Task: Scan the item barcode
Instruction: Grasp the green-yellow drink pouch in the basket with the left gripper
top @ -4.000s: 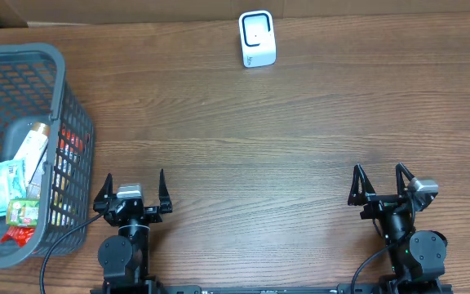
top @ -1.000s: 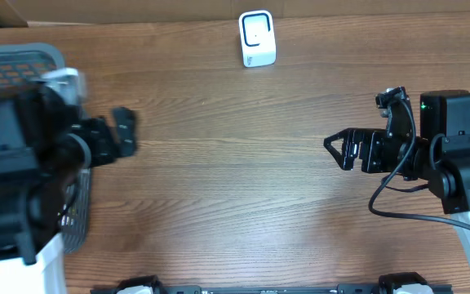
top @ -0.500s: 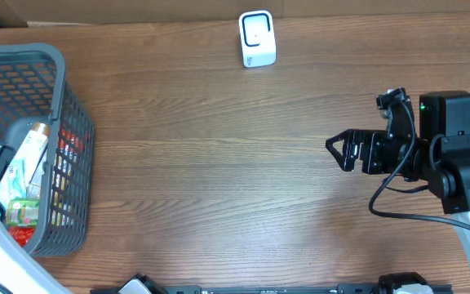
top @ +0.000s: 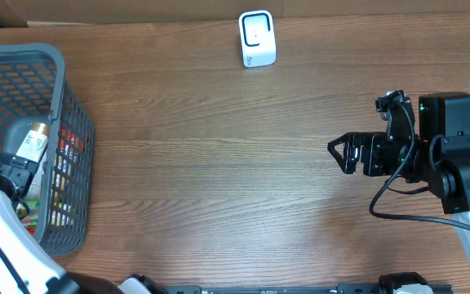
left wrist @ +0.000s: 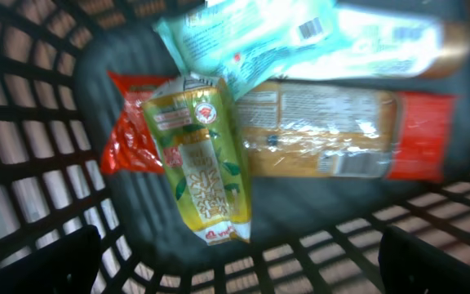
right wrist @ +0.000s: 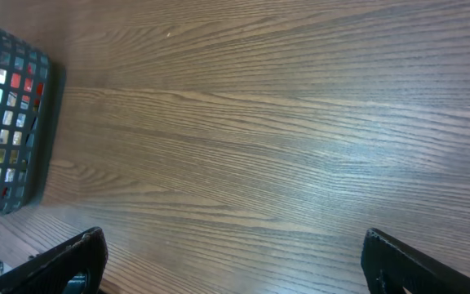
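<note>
The left gripper hangs inside the grey plastic mesh basket with its fingers spread wide and nothing between them. The right gripper hovers over the brown wooden table, likewise spread and empty.

Likely item: the green-and-yellow printed foil pouch. It lies flat on the basket floor, overlapping a red-ended orange snack packet and just below a pale teal plastic wrapper.

Expect the pouch to be light, soft and slippery, and to deform under pressure. Grip it across its narrow width at mid-body.

The white barcode scanner stands at the table's far edge.
</note>
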### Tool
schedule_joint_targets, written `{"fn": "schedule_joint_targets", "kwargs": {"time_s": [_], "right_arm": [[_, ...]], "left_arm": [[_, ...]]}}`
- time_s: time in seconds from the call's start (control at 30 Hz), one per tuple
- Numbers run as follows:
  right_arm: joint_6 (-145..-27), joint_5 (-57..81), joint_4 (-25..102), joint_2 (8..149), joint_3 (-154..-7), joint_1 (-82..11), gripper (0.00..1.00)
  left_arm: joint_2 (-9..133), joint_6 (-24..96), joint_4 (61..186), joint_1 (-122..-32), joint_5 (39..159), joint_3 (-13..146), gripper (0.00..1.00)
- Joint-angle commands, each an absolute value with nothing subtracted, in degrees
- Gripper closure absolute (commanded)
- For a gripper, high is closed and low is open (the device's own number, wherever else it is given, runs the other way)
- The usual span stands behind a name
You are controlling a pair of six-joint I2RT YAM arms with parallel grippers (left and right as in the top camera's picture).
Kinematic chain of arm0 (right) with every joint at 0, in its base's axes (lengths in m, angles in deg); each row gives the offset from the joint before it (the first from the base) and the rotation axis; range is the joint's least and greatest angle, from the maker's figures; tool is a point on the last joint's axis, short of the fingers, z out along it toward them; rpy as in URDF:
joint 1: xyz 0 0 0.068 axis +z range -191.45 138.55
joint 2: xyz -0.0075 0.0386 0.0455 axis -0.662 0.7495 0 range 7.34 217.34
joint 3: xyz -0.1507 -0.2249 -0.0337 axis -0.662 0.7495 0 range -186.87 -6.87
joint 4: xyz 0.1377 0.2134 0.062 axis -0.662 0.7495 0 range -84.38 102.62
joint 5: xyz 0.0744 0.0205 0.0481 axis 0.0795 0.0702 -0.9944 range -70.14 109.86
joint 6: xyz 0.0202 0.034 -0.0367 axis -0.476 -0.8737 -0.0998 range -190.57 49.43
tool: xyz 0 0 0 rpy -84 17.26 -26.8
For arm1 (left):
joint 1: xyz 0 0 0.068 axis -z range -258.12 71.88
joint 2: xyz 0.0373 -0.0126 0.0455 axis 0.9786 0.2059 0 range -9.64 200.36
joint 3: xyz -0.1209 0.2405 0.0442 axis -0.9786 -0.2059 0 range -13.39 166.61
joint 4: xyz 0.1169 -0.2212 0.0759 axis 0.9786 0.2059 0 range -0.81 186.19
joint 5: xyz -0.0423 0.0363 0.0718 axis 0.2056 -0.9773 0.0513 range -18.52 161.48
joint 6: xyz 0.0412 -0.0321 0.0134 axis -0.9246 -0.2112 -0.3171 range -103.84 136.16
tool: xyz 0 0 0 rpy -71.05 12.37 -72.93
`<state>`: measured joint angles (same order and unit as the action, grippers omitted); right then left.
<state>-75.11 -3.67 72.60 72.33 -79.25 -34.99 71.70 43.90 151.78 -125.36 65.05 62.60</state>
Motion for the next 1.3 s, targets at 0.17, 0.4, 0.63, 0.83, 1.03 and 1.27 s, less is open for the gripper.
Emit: {"fn": "schedule_joint_targets", "kwargs": {"time_s": [0.17, 0.4, 0.63, 0.83, 1.03, 1.27], "right_arm": [[-74.5, -3.1, 72.7, 72.0, -80.3, -34.7, 0.0], [-74.5, -3.1, 73.1, 72.0, -80.3, -34.7, 0.0], [-74.6, -2.4, 73.6, 72.0, -80.3, -34.7, 0.0], [-74.6, -2.0, 73.7, 72.0, -80.3, -34.7, 0.0], [-74.6, -2.0, 73.7, 72.0, -80.3, -34.7, 0.0], [-74.6, -2.0, 73.7, 72.0, -80.3, -34.7, 0.0]], "left_arm": [[81.4, 45.6, 148.4, -125.4, 64.9, 58.9, 0.09], [86.7, 47.9, 146.3, -125.4, 62.2, 55.7, 0.12], [87.0, 47.9, 141.8, -125.4, 61.9, 50.3, 0.27], [86.9, 47.9, 142.2, -125.4, 62.1, 51.4, 0.96], [84.7, 47.9, 147.9, -125.3, 63.0, 58.8, 0.96], [78.3, 47.8, 159.2, -125.3, 64.7, 79.1, 0.96]]}}
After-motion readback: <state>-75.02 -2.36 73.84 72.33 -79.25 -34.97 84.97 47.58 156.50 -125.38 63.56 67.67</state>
